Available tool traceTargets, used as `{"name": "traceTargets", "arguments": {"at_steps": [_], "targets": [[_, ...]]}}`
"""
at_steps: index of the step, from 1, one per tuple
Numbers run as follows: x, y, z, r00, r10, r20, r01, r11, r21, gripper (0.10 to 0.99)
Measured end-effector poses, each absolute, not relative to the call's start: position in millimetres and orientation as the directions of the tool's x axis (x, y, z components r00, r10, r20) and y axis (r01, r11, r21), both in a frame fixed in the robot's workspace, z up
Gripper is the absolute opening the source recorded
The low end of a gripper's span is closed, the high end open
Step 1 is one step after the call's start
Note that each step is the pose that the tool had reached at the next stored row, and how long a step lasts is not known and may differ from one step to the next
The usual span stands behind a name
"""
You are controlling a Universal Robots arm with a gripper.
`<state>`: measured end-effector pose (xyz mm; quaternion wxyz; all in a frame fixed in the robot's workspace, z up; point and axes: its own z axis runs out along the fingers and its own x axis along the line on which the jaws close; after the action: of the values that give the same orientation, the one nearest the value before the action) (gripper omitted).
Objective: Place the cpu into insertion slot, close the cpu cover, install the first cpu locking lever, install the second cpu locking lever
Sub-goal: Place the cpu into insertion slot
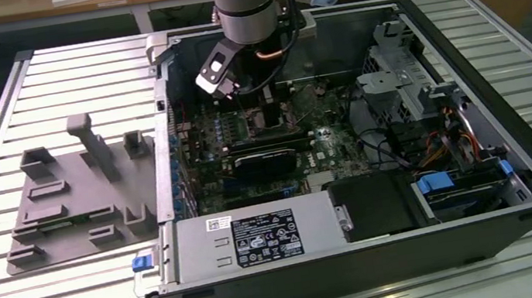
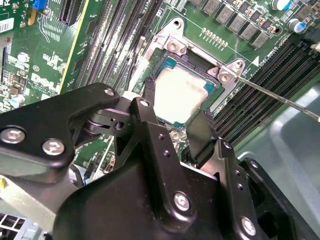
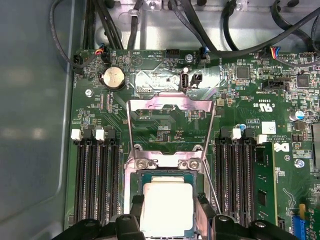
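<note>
The cpu (image 3: 167, 202), a pale metal-topped square chip, lies in the insertion slot (image 3: 132, 182) on the green board; in the second wrist view the cpu (image 2: 182, 92) sits flat inside the dark socket rim (image 2: 165, 61). My gripper (image 3: 168, 212) straddles it, one black finger (image 3: 136, 206) against each side edge. The cpu cover (image 3: 170, 103), a thin silvery frame, stands swung open behind the slot. A thin wire locking lever (image 2: 280, 97) sticks out unlatched beside the socket. In the exterior view the gripper (image 1: 266, 114) reaches down into the open computer case.
Black memory slots (image 3: 95, 175) flank the socket on both sides. A black card (image 1: 268, 160), the power supply (image 1: 247, 237) and drive cage (image 1: 412, 74) crowd the case. Cables (image 3: 115, 20) hang behind the board. A grey fixture (image 1: 75, 199) lies on the table at the exterior view's left.
</note>
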<state>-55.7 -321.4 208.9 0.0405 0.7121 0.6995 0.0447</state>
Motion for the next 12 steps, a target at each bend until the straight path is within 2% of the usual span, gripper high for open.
{"name": "traceTargets", "arguments": {"at_steps": [2,4,5,7,8,11,12], "targets": [[-55.7,-321.4,208.9,0.017,1.000,0.007,0.993,-0.018,0.120,0.518],[-55.7,-321.4,208.9,0.017,1.000,0.007,0.993,-0.018,0.120,0.392],[-55.7,-321.4,208.9,0.017,1.000,0.007,0.993,-0.018,0.120,0.392],[-55.7,-321.4,208.9,0.017,1.000,0.007,0.993,-0.018,0.120,0.275],[-55.7,-321.4,208.9,0.017,1.000,0.007,0.993,-0.018,0.120,0.275],[-55.7,-321.4,208.9,0.017,1.000,0.007,0.993,-0.018,0.120,0.102],[-55.7,-321.4,208.9,0.017,1.000,0.007,0.993,-0.018,0.120,0.102]]}}
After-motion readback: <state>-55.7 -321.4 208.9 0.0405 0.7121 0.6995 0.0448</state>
